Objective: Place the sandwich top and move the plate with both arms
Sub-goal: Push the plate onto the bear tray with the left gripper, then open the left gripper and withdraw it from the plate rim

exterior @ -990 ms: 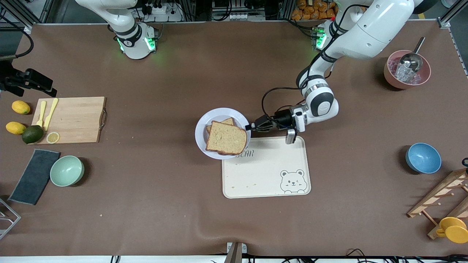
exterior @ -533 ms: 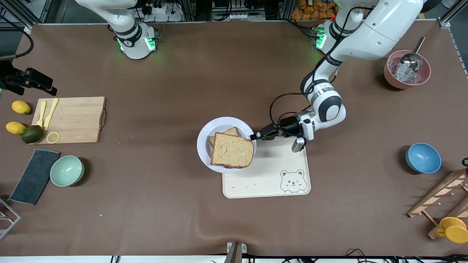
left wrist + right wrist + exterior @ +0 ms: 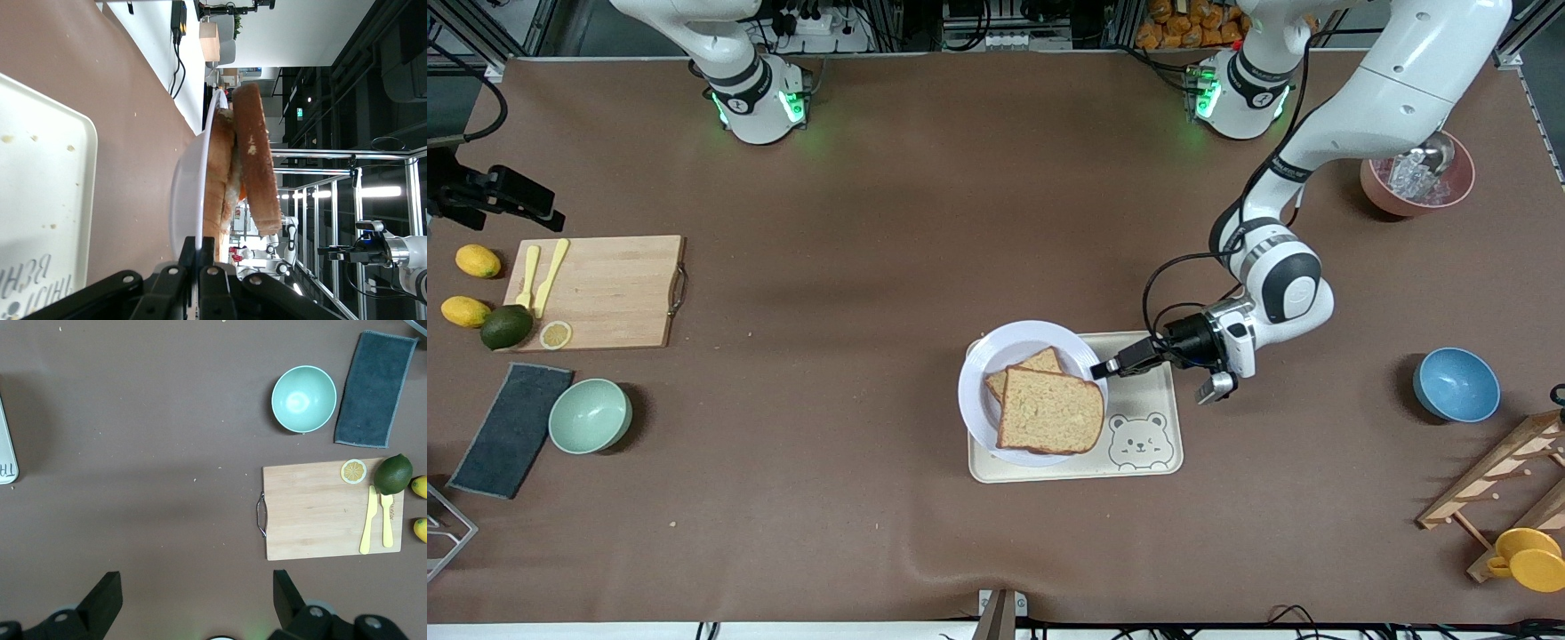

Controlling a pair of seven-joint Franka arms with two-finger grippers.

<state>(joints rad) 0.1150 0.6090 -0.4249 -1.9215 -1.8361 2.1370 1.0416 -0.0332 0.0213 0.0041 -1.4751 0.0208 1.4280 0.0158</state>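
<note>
The plate (image 3: 987, 373) is over the tray (image 3: 1160, 444), covering the tray's end toward the right arm's end of the table; the left wrist view shows the plate's underside apart from the tray surface, so it is judged carried, not set down; the top slice (image 3: 1049, 411) lies flat on the filling, with a lower slice (image 3: 1024, 369) showing from under it at the edge farther from the front camera.

The left gripper (image 3: 1104, 368) is closed on the plate's rim at the edge toward the left arm's end of the table, its fingers (image 3: 200, 263) pinching the rim from above and below; the plate therefore extends from the gripper toward the right arm's end, held by one edge only.

The right gripper (image 3: 193, 603) waits spread wide and empty, high over the bare table beside the cutting board (image 3: 330, 510), well apart from the plate; the left arm is plainly the nearer one; lowering onto the tray calls for keeping the plate level.
</note>
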